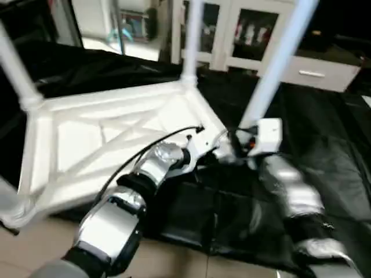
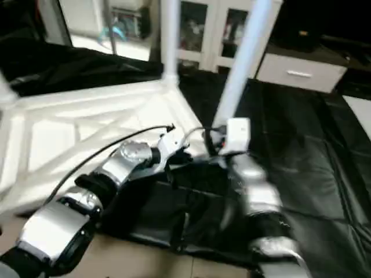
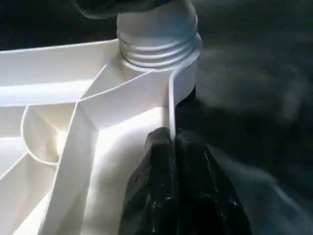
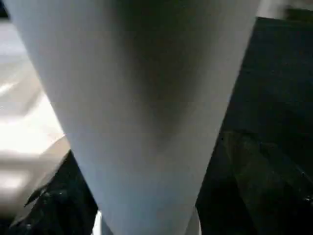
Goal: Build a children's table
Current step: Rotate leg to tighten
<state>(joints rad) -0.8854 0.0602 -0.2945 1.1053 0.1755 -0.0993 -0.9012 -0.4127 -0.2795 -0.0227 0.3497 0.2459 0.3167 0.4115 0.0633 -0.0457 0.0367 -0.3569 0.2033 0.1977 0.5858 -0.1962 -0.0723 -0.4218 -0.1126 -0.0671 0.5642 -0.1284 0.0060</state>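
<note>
The white tabletop (image 1: 110, 139) lies upside down on a black mat (image 1: 324, 145), filling the left half of the left eye frame with its X ribs facing up. 4 legs stand up from its corner sockets: 1 at the upper left (image 1: 16, 66), 1 at the top centre (image 1: 191, 40), 1 leaning toward the upper right (image 1: 278, 61), and 1 at the lower left; all 4 are cut off by the frame's edges. The head views show the left arm reaching from the lower left to the tabletop's near right edge, but the left gripper (image 3: 171, 142) itself is hard to make out there. The left wrist view fills that in: its 2 black fingers (image 3: 156, 181) are pressed together on the thin upright rim of the tabletop, just beside a corner socket with the ribbed end of a leg (image 3: 156, 46) seated in it. The right gripper (image 1: 235, 152) sits at the foot of the leaning leg in the centre of the left eye frame, blurred, and whether its jaws are apart or gripping cannot be told. The right wrist view has that leg's tube (image 4: 146, 107) looming very close, with dark shapes low beside it too unclear to identify. White cabinets (image 1: 243, 32) stand along the top of the frame.
</note>
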